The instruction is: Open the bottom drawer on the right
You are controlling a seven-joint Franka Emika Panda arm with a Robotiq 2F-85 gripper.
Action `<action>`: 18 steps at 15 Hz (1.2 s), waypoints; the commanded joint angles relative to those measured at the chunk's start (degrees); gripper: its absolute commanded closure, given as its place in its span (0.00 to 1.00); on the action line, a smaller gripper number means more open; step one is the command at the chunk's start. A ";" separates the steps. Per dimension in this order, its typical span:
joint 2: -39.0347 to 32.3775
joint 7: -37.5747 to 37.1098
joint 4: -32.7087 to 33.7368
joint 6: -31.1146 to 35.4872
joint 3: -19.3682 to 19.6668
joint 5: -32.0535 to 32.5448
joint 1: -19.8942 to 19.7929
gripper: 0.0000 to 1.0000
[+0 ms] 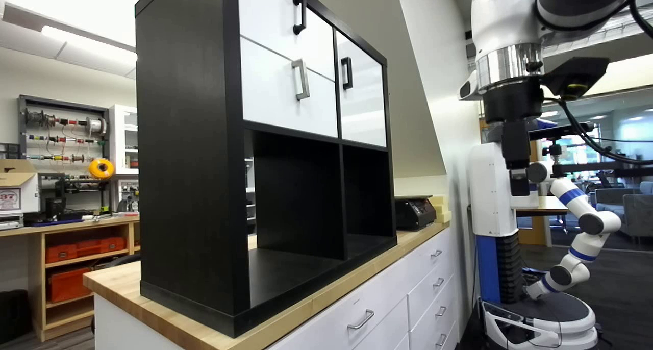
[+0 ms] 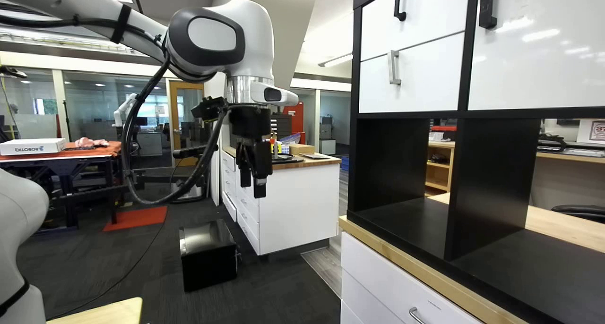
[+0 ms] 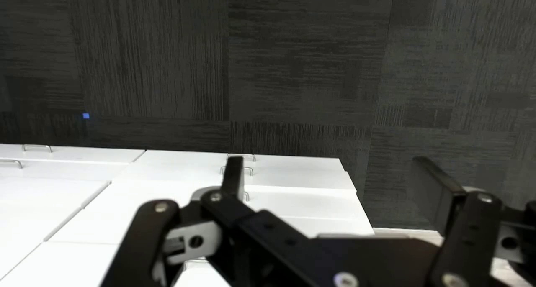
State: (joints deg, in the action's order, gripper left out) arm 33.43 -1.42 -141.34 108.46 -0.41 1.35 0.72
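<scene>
Here's one robot arm (image 2: 246, 36), its one gripper (image 2: 253, 184) hanging fingertips down, well apart from the one black cabinet (image 1: 183, 161). Two fingers (image 3: 233, 178), spread wide, dark carpet (image 3: 310, 90) showing in the gap between them! Over at the cabinet, count three in white, all shut: an upper drawer (image 1: 268, 21) with a black handle (image 1: 303, 14), a door (image 1: 365, 105) to its right with a second black handle (image 1: 349, 73), and there it is, the bottom drawer (image 1: 268, 92), tucked right under the upper one, left of the door in both exterior views, wearing the cabinet's single silver handle (image 1: 304, 79). Two cubbies (image 1: 301, 202) gape beneath. One wooden counter (image 1: 306, 308) carries the cabinet, five more handles (image 1: 362, 321) showing on its white drawers (image 1: 390, 290) in an exterior view, and one black box (image 2: 210, 265) sits on the carpet.
</scene>
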 commanded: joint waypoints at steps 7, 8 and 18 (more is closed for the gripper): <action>-1.22 -0.99 4.86 6.17 -0.33 0.24 -0.71 0.00; -1.24 -1.25 5.17 7.13 -0.40 0.33 -0.83 0.00; -1.66 -3.56 11.39 13.94 -1.06 0.72 -1.38 0.00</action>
State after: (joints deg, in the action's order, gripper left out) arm 32.77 -3.25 -132.31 120.77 -0.53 1.45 0.46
